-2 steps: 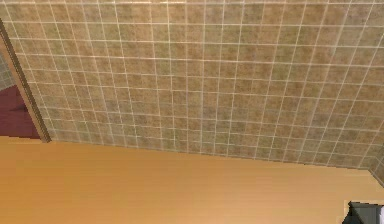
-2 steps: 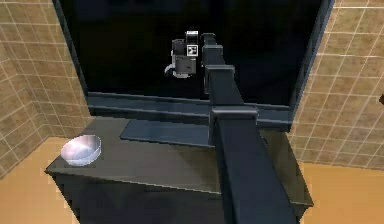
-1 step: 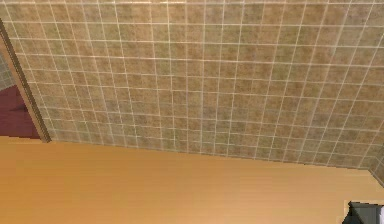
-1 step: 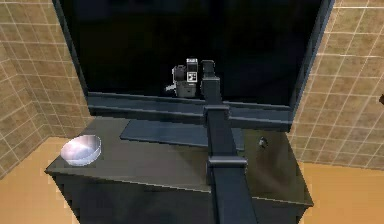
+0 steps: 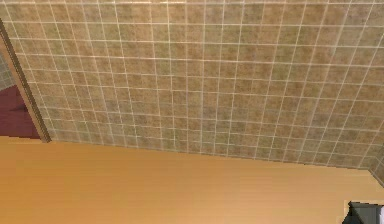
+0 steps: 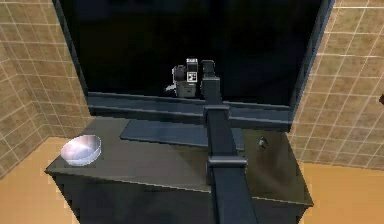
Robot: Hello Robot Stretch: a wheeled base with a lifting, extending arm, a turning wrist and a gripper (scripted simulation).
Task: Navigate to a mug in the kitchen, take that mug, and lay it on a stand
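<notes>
My arm [image 6: 222, 140] rises as a dark bar over a dark stand [image 6: 150, 168] set against a tiled wall. Its gripper [image 6: 176, 84] shows in front of a large black television screen [image 6: 130, 50] that stands on the stand. A small pale bit sits at the gripper's far end, and I cannot tell whether it holds anything. No shape in the arm side view reads clearly as a mug.
A pale bowl [image 6: 80, 150] lies on the stand's left end, and a small dark thing [image 6: 262, 143] rests toward its right. The forward view faces a tan tiled wall [image 5: 200, 70] over orange floor [image 5: 150, 185]. A dark red area [image 5: 15, 110] lies at its left.
</notes>
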